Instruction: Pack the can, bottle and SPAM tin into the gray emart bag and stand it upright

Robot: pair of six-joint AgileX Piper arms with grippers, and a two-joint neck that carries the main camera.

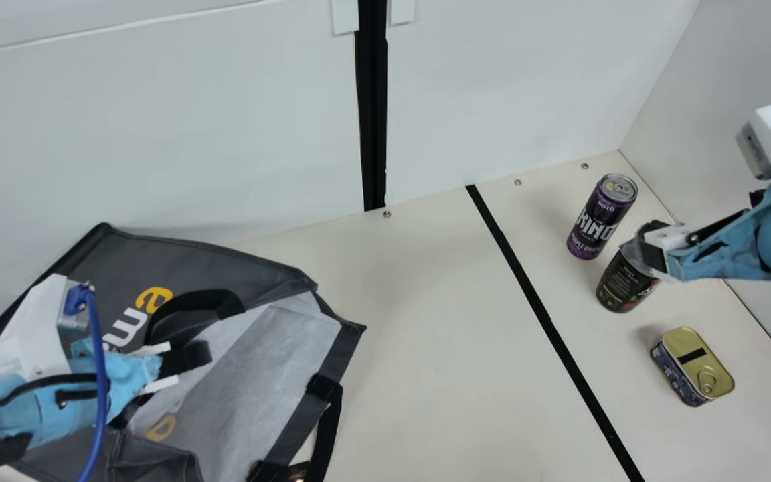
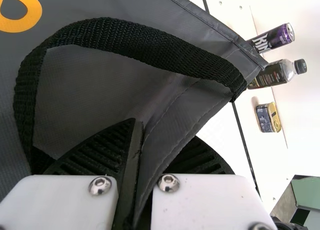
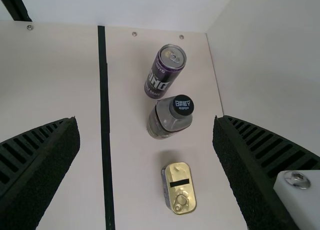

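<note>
My left gripper is at the opening of the gray emart bag, which slumps with its pale lining exposed. In the left wrist view the left gripper pinches a fold of the bag's edge, below a black strap. My right gripper is over the top of the dark bottle, hiding its cap. Seen from the right wrist, the right gripper has its fingers wide apart, with the capped bottle beyond them. The purple can and SPAM tin stand either side of the bottle.
A black tape line crosses the cream table between bag and items. White walls rise behind and at the right. The bag's other handle hangs over its near side.
</note>
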